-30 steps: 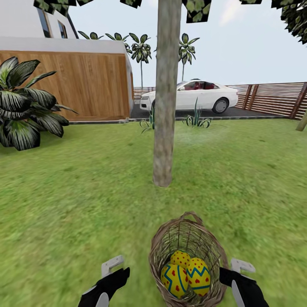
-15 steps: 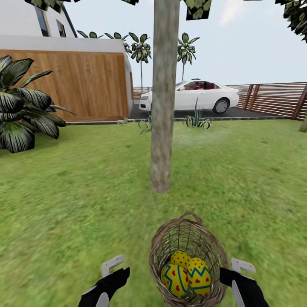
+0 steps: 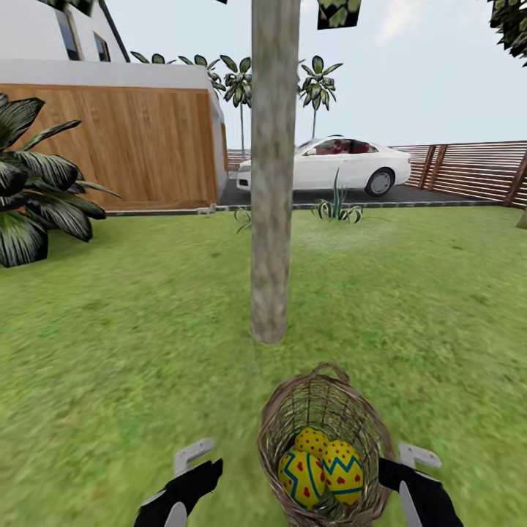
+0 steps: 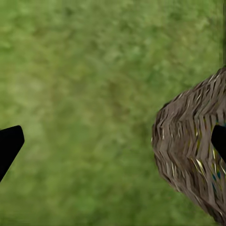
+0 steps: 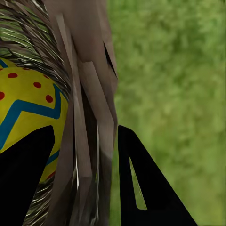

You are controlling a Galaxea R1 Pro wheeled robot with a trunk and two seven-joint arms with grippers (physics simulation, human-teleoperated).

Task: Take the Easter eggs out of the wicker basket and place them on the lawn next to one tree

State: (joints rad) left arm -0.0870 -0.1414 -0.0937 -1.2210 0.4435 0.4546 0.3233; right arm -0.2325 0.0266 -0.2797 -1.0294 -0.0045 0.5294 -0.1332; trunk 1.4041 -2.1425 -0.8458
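The right gripper [image 5: 101,155] has its fingers pinched on the wicker basket [image 3: 322,446] wall. The three Easter eggs [image 3: 322,468] sit inside, near the tree [image 3: 271,219]. The left gripper [image 4: 113,136] is wide open. A tilt could spill eggs across the lawn [image 3: 110,351].

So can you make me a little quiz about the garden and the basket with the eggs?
1. How many Easter eggs lie in the wicker basket?
2. True or false: the basket stands between the left tool and the right tool.
3. What stands on the lawn straight beyond the basket: A) a grey-brown tree, B) a white car, C) a spiky plant?

Key:
1. Three.
2. True; in the right wrist view that tool's fingers straddle the basket's rim.
3. A; the car is parked behind the grass.
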